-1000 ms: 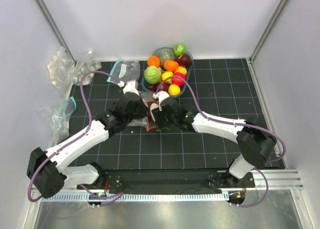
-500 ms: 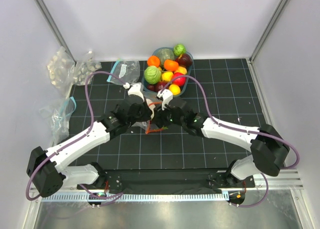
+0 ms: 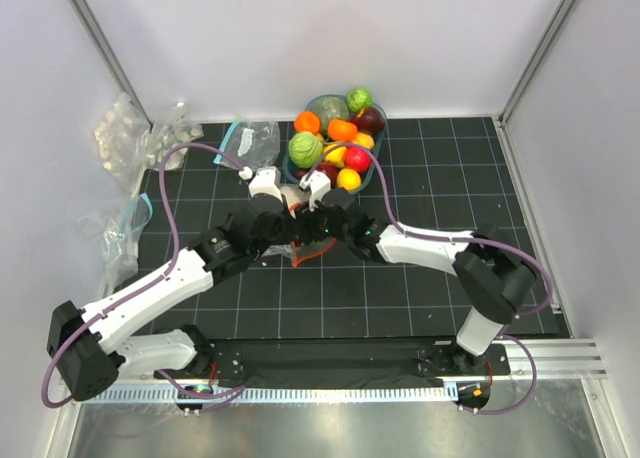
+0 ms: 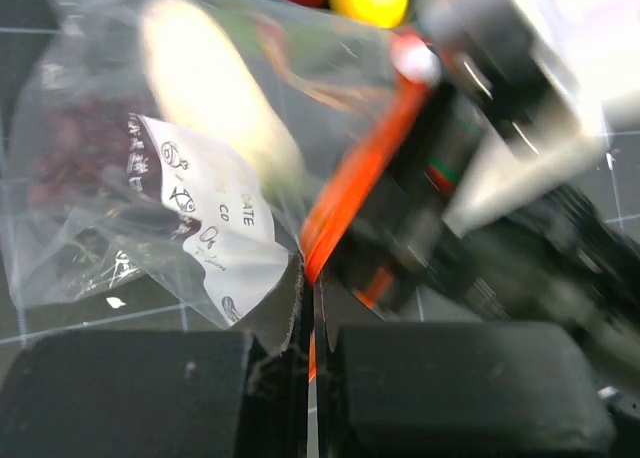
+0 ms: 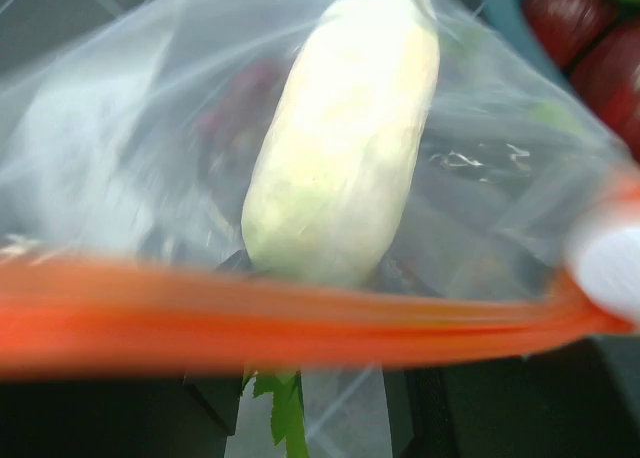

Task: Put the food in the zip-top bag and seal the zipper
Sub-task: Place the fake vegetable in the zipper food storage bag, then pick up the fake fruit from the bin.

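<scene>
The zip-top bag [image 4: 150, 188] holds the white oblong vegetable [image 5: 345, 143] and dark purple grapes [image 4: 70, 148]. In the top view the bag [image 3: 300, 246] hangs between both grippers in the middle of the mat. My left gripper [image 4: 310, 283] is shut on the orange-red zipper [image 4: 350, 178]; in the top view it [image 3: 288, 224] sits left of the bag. My right gripper [image 5: 320, 383] has its jaws apart, and the blurred zipper [image 5: 300, 318] runs across in front of them. In the top view my right gripper [image 3: 314, 221] touches the bag's right side. The rest of the food [image 3: 340, 143] is in the bowl.
The blue bowl [image 3: 372, 178] of toy fruit stands just beyond the grippers. A clear bag with a teal strip [image 3: 250, 136] lies at the back left. More clear bags [image 3: 125, 128] are piled by the left wall, with another one [image 3: 115, 233] lower down.
The right gripper has closed in on the left one and shifted slightly toward the bowl with the bag. The right arm's elbow has swung in to the left.
</scene>
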`<state>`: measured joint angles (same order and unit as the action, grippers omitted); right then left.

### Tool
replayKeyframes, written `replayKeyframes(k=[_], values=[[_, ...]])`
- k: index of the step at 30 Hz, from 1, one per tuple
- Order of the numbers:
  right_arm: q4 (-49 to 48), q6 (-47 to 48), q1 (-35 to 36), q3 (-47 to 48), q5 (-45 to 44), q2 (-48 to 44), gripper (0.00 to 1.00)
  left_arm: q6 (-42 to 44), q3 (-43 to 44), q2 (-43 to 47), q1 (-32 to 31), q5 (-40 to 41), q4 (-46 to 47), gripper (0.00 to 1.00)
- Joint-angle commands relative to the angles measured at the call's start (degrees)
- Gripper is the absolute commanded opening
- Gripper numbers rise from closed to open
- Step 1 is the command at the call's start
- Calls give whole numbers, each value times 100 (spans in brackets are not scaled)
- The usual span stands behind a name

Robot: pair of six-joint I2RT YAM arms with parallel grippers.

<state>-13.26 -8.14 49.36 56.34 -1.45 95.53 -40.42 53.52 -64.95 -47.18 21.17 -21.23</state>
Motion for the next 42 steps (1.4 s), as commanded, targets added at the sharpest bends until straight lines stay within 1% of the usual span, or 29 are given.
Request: replayKeyframes(k=[1,2,3,5,6,7,8,10,11,12,15,18,21,23,24,28,29,31,32,33,34,35,36,37,38,42], values=[[-731,85,-146,659,-390,326,41,-132,62,53,-81,10,278,0],[-757,67,-181,712,-443,379,40,-115,80,9,-81,19,278,0],[-810,76,-225,773,-452,466,43,-123,106,-9,-81,45,269,0],[-740,67,-234,844,-513,520,51,-124,115,-70,-81,141,260,0],[-653,76,-234,887,-514,546,66,-150,133,-79,-81,255,251,0],[-669,76,-234,862,-496,537,74,-167,141,-97,-81,326,251,0],[-713,41,-234,818,-496,529,80,-185,159,-114,-81,387,243,0],[-914,-82,-226,564,-453,354,87,-229,229,-193,-72,616,208,0],[-1003,-117,-234,441,-400,257,88,-238,282,-237,-72,712,51,0],[-1308,-291,-226,100,-347,143,88,-255,334,-299,-55,870,-29,0],[-1950,-609,-225,-568,-137,-384,88,-273,475,-395,112,994,-179,0],[-2102,-724,-225,-843,-21,-754,86,-299,598,-440,393,959,-276,0],[-1901,-733,-225,-800,-381,-904,85,-335,756,-519,630,916,-320,0],[-1699,-636,-217,-564,-452,-930,85,-343,932,-650,762,793,-390,0],[-1454,-593,-225,-467,-444,-948,84,-343,1150,-712,780,784,-416,0],[-925,-443,-234,17,-496,-1097,84,-484,1714,-1072,815,1002,-618,0],[-837,-390,-243,174,-609,-1150,83,-536,1854,-1221,815,1256,-714,0],[-757,-416,-418,307,-602,-1238,83,-580,2319,-1336,886,1486,-1065,0],[-766,-703,-549,456,-393,-1229,83,-598,2478,-1441,938,1591,-1171,0],[-914,-924,-881,535,-199,-1212,82,-616,2627,-1494,1026,1757,-1294,0],[-1029,-1152,-1041,615,3,-1099,82,-633,2959,-1538,1061,1872,-1557,0],[-1117,-1537,-1173,842,266,-1019,85,-659,3102,-1582,1079,1978,-1681,0],[-1135,-1637,-1296,1001,355,-905,86,-642,3225,-1591,1088,2162,-1761,0],[-1057,-1690,-1420,1176,304,-721,87,-607,3383,-1582,1088,2224,-1814,0],[-943,-1708,-1482,1569,251,-598,89,-555,3463,-1574,1088,2268,-1823,0],[-591,-1586,-1561,2328,172,-44,95,-221,3893,-1608,1088,2698,-2068,0]])
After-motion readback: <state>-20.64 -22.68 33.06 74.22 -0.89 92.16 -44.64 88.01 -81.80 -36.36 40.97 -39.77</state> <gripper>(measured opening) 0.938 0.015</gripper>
